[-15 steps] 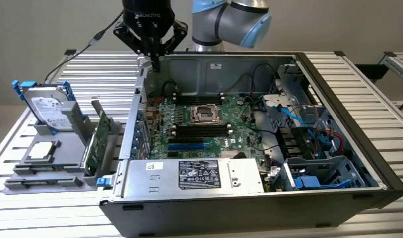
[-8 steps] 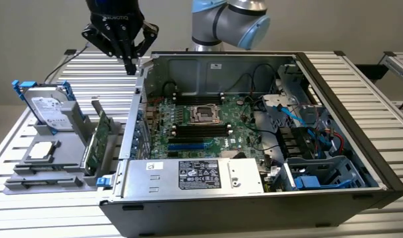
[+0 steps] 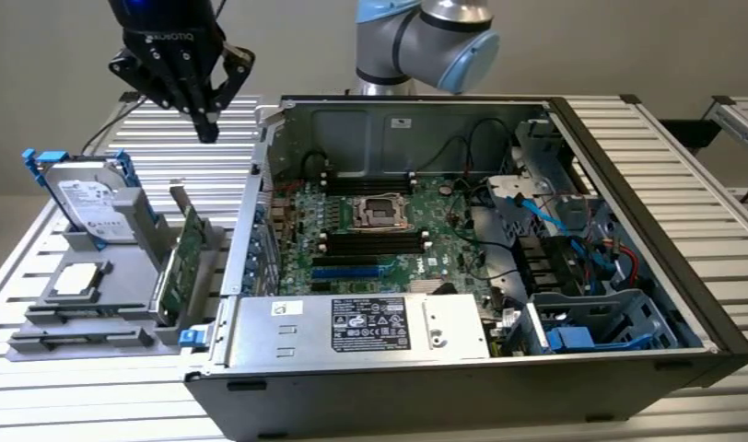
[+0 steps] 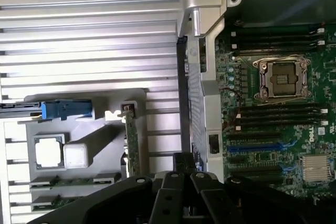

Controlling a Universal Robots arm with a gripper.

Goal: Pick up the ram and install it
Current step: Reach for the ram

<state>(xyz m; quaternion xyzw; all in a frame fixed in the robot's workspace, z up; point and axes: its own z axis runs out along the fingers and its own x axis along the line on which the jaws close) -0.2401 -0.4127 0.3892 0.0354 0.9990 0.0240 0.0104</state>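
While my claw hangs closed and empty, high near the case, the ram sits edge-up in the grey tray, I judge to offer a pinchable edge.

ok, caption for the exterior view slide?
Tool, shut and empty, hangs high near the parts tray, at the exterior view's left of the open computer case.

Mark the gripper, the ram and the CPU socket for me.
gripper [image 3: 207,131], exterior view, at its closed fingertips.
ram [image 4: 73,182], wrist view, middle of its long green edge.
CPU socket [image 3: 383,211], exterior view, centre of its metal frame.
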